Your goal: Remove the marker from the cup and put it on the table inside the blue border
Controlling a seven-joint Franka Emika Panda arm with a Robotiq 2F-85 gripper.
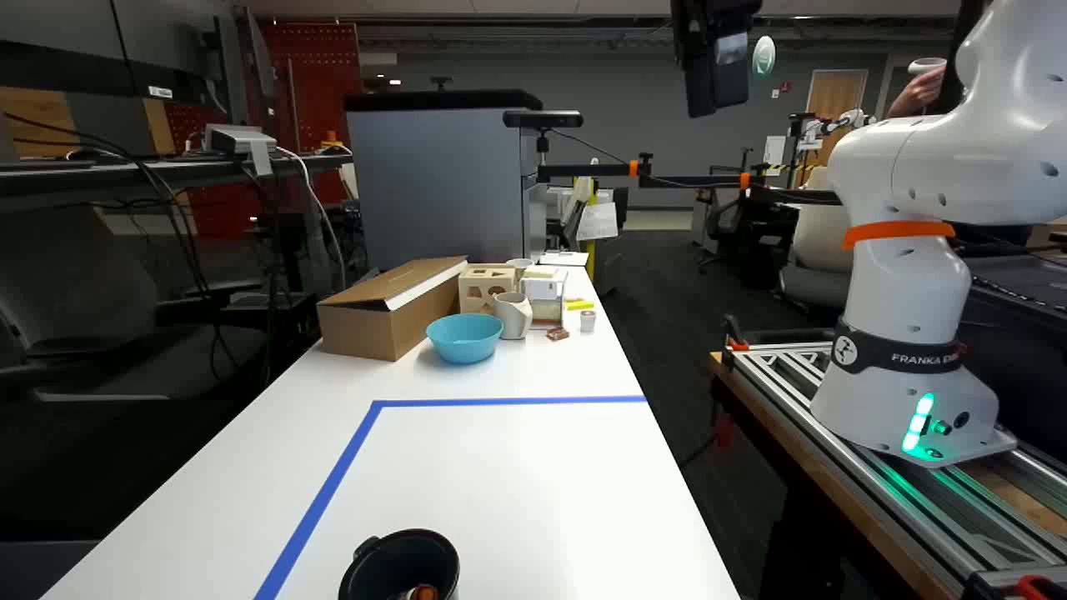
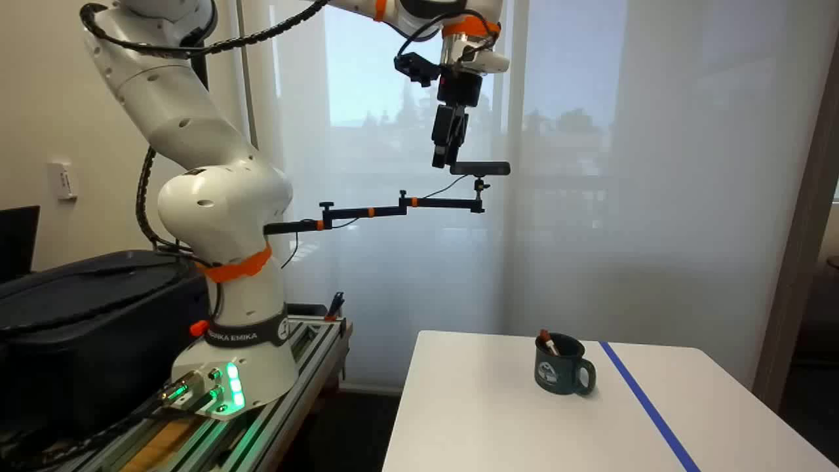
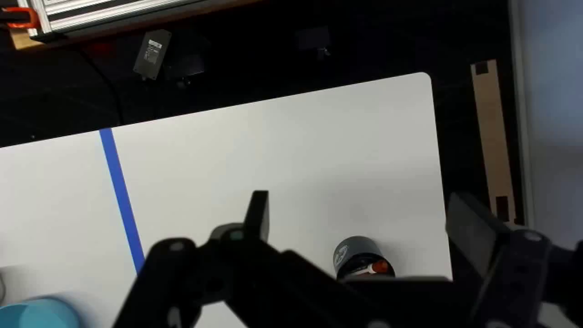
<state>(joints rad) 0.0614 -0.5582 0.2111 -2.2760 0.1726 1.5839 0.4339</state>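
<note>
A dark green cup (image 2: pixel 556 375) stands upright on the white table (image 2: pixel 485 406); it also shows in an exterior view (image 1: pixel 392 560) and the wrist view (image 3: pixel 354 246). A marker with a white body and a brown-orange end (image 2: pixel 549 342) leans inside it; its end shows in the wrist view (image 3: pixel 379 267), its lower part is hidden. Blue border tape (image 1: pixel 508 402) runs on the table; the cup stands inside its corner. It also shows in the wrist view (image 3: pixel 120 187). My gripper (image 3: pixel 364 216) is open and empty, high above the table (image 2: pixel 446 160), with the cup far below between its fingers.
Beyond the tape stand a blue bowl (image 1: pixel 465 339), a cardboard box (image 1: pixel 383 312), a wooden shape box (image 1: pixel 485 287), a white pitcher (image 1: pixel 513 315) and small items. A camera on a bar (image 2: pixel 480 168) shows near the gripper in an exterior view.
</note>
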